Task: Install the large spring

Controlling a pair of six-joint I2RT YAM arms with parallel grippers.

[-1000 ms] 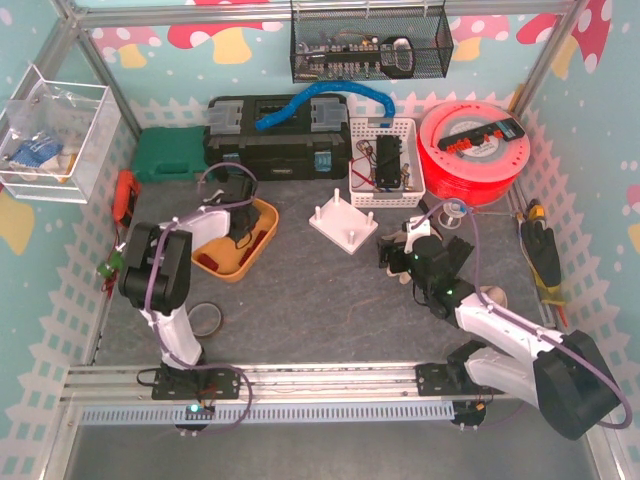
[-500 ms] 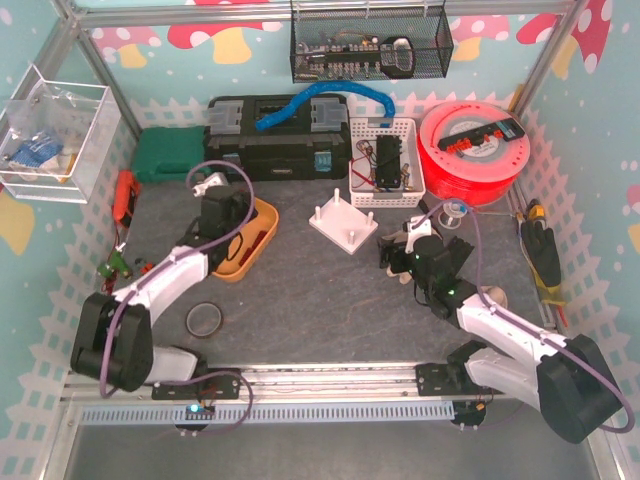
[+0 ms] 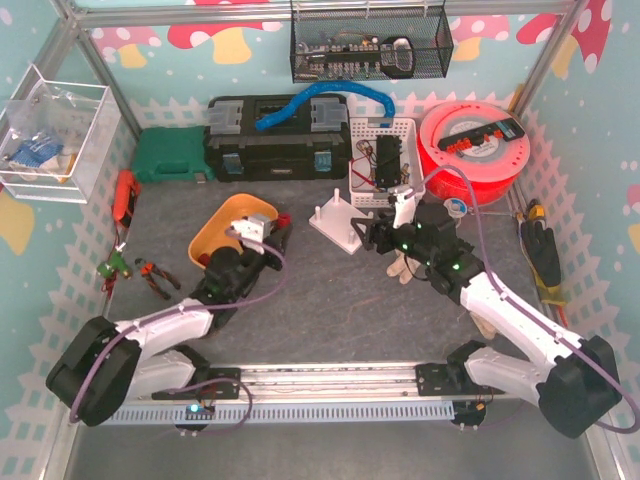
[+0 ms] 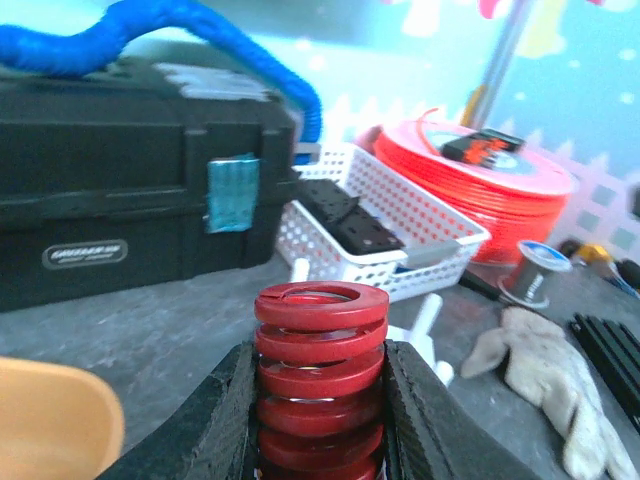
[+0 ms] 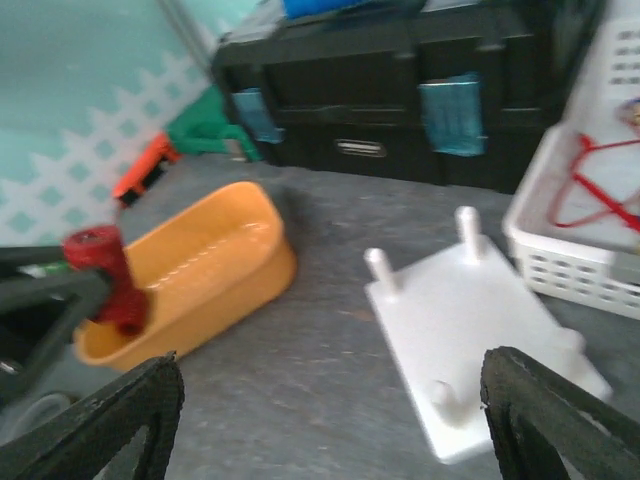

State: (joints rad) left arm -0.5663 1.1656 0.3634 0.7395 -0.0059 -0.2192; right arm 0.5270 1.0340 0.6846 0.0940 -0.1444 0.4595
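The large spring [image 4: 320, 365] is a red coil standing upright between my left gripper's [image 4: 320, 410] black fingers, which are shut on its sides. From above, the spring [image 3: 281, 236] hangs just right of the orange tray [image 3: 222, 222]. The white peg plate [image 3: 338, 222] lies further right, with several upright pegs. My right gripper [image 3: 372, 236] sits at the plate's right edge. In the right wrist view that gripper [image 5: 330, 420] is open, nothing between its fingers, and the plate [image 5: 480, 340] lies ahead under its right finger. The spring [image 5: 105, 275] shows at far left.
A black toolbox [image 3: 277, 140], a white basket [image 3: 385, 160] and a red filament spool [image 3: 475, 140] line the back. A green case [image 3: 170, 155] sits at back left. A pale glove [image 3: 405, 265] lies under the right arm. Pliers [image 3: 150, 275] rest at the left.
My left arm has swung out of the orange tray, carrying the spring up and to the right. My right gripper has moved left to the peg plate, its jaws narrowing slightly.
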